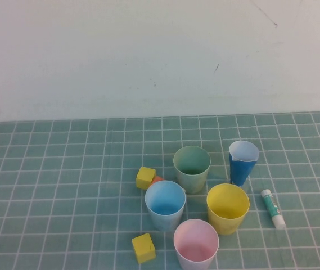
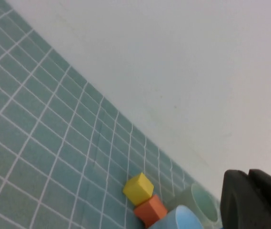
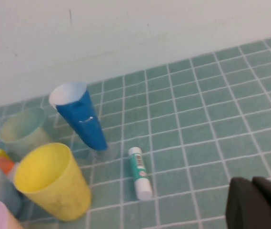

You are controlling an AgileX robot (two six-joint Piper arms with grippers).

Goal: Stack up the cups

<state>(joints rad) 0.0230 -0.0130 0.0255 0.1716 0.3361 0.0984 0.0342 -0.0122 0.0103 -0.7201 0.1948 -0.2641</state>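
Four wide cups stand upright and unstacked in the lower centre. The pale green cup [image 1: 192, 167] is farthest, the light blue cup [image 1: 165, 204] and yellow cup [image 1: 228, 207] are in the middle, and the pink cup [image 1: 196, 244] is nearest.

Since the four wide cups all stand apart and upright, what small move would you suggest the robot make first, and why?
Probably bring the right pincer, now high over bare tiles short of the glue stick, toward the yellow cup, the nearest wide cup on its side. Nothing is held or nested yet: pink cup, light blue cup and pale green cup stand separately. The left pincer is raised off to the left, away from the blocks.
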